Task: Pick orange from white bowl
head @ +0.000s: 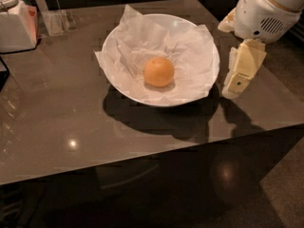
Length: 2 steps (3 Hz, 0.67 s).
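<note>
The orange [159,71] sat in the middle of the bowl [168,19]. The gripper [236,82] hung from the arm [266,8], pointing down, just right of the bowl. I could not tell if it was open or closed.

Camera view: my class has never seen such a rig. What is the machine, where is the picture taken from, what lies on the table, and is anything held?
There is one view, looking down on a dark glossy table; where the camera is mounted is not known. The white and cream part at the right is a robot arm. Its end effector hangs beside the white bowl, outside the rim, holding nothing. The orange lies on crinkled paper inside the bowl. A white lidded container stands at the far left.
</note>
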Tool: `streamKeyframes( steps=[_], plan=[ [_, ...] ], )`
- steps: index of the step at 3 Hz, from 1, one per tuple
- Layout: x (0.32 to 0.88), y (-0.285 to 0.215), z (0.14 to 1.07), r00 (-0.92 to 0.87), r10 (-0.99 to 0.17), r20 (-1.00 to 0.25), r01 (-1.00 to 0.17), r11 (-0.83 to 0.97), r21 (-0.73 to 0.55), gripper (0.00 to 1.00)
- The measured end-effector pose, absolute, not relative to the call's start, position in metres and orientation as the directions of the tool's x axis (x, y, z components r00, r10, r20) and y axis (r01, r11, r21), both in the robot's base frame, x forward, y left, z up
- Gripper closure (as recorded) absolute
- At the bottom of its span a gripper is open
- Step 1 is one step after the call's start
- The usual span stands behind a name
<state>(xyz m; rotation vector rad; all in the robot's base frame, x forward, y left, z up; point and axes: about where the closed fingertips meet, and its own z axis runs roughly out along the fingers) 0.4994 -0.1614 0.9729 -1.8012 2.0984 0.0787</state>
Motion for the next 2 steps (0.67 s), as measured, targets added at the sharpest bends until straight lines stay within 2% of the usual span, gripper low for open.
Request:
streamKeyframes(
  steps=[1,2],
  plan=[
    [0.507,-0.155,0.971,-0.096,-0.926,-0.365,-0.964,0.178,-0.198,0.00],
    [0.529,-0.121,0.962,-0.017,-0.908,-0.419,-0.980,0.099,-0.173,0.00]
  ],
)
